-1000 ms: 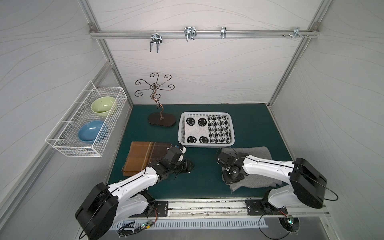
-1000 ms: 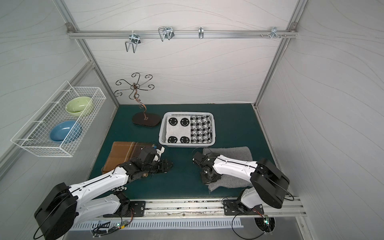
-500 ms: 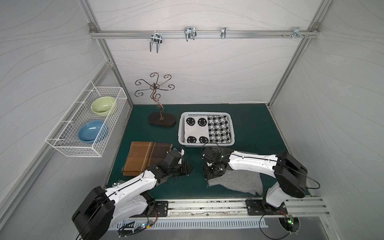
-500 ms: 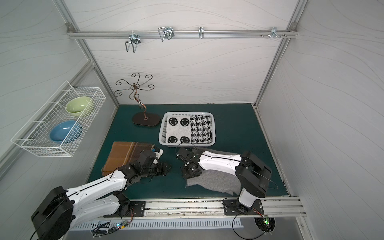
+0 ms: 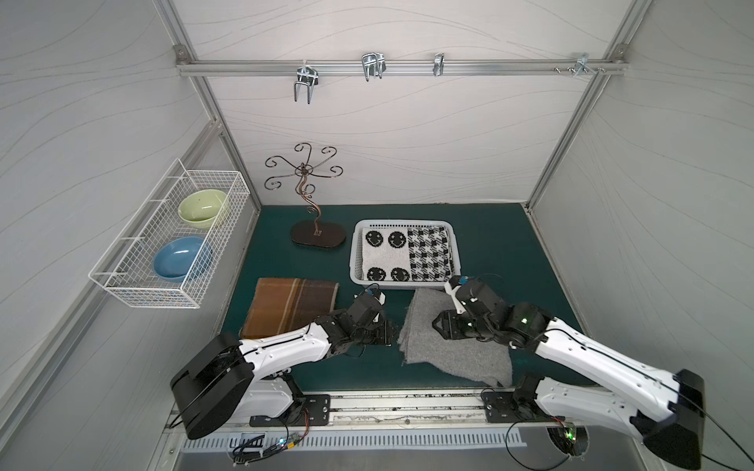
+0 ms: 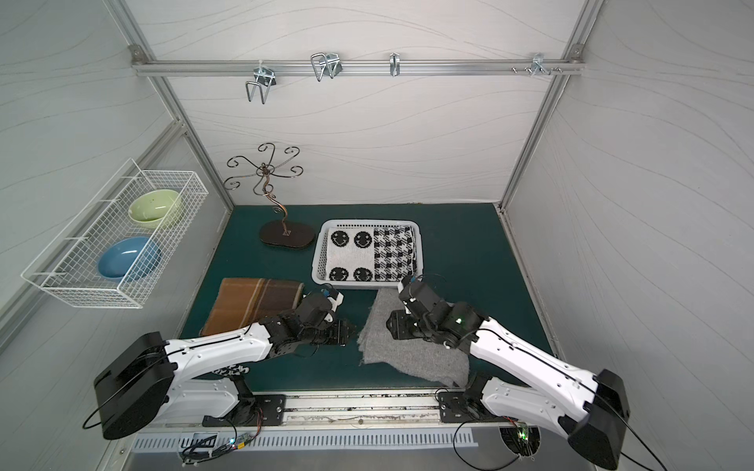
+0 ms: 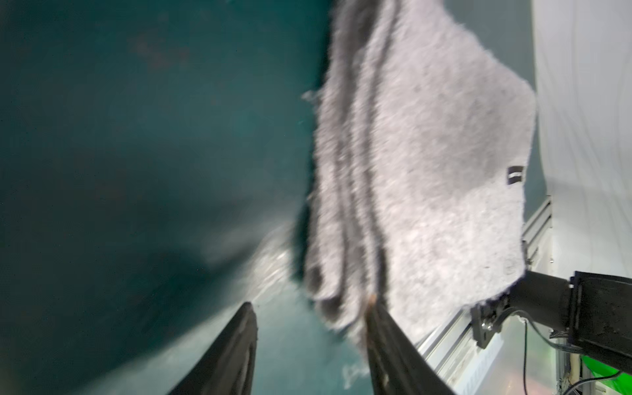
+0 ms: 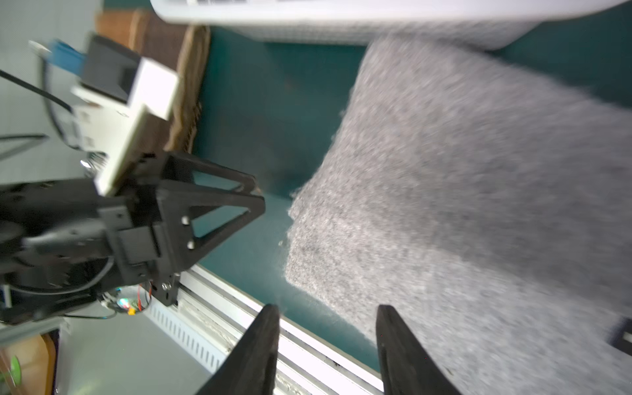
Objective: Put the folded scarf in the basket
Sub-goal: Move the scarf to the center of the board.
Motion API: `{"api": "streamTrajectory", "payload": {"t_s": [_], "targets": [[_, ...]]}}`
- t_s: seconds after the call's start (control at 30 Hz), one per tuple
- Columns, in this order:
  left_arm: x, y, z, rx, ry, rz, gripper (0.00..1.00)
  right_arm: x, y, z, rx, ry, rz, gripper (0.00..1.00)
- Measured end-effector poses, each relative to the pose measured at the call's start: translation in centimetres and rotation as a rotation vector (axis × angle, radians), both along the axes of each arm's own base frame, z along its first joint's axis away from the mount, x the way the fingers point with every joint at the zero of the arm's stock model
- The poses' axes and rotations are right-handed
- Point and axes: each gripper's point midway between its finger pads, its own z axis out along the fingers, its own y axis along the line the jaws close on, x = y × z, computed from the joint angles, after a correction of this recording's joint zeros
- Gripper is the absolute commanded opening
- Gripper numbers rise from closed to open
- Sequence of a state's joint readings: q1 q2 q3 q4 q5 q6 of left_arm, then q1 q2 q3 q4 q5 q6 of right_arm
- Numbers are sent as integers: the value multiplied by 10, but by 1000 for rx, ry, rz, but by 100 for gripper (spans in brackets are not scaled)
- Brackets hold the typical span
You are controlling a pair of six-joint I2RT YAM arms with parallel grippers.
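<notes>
Scarf [image 5: 449, 350], grey, lies by basket [image 5: 402, 222] — L gripper [image 7: 309, 302] & R gripper [image 8: 328, 307] both spread, empty.

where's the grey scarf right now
In both top views the grey scarf lies on the green mat, right of centre, just in front of the white basket, with the left pincer at one edge and the right pincer over it.

Grey scarf [image 5: 453, 346]: fuzzy matt cloth, wool-like nap, soft layered edges. Basket [image 5: 402, 222]: white perforated plastic, smooth, slight sheen. Knit cloths [image 5: 383, 255] inside it: coarse black-and-white yarn. Brown plaid scarf [image 5: 291, 306]: matt woven cloth. Table mat [image 5: 497, 244]: dark green, smooth, slight sheen. Wire rack [image 5: 143, 285]: white coated metal. Green bowl [image 5: 202, 206] and blue bowl [image 5: 181, 257]: glossy, glazed-looking. Curly stand [image 5: 304, 191]: dark metal. Overhead rail [image 5: 408, 67]: bare satin aluminium.
</notes>
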State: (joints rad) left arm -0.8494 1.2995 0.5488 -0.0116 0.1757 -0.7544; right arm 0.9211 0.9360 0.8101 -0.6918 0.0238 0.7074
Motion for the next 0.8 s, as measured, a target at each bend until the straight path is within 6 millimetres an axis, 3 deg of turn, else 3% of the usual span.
{"api": "streamTrajectory", "payload": {"t_s": [0.1, 0.23, 0.33, 0.47, 0.63, 0.73, 0.8], "targets": [[9, -15, 0, -13, -10, -11, 60, 1, -19, -1, 3, -5, -44, 50], [17, -37, -5, -17, -23, -39, 64, 1, -36, -16, -39, 21, -74, 50], [22, -47, -13, -2, -26, -54, 71, -2, -38, -23, -53, 37, -68, 50], [28, -55, -30, 50, -20, -70, 71, -6, -38, -31, -59, 55, -49, 50], [37, -64, -31, 67, -47, -79, 70, -10, -41, -39, -67, 72, -43, 50], [39, -72, -33, 42, -52, -84, 57, -11, -41, -38, -61, 67, -42, 50], [40, -79, -35, 9, -46, -90, 36, -10, -40, -37, -58, 64, -41, 49]]}}
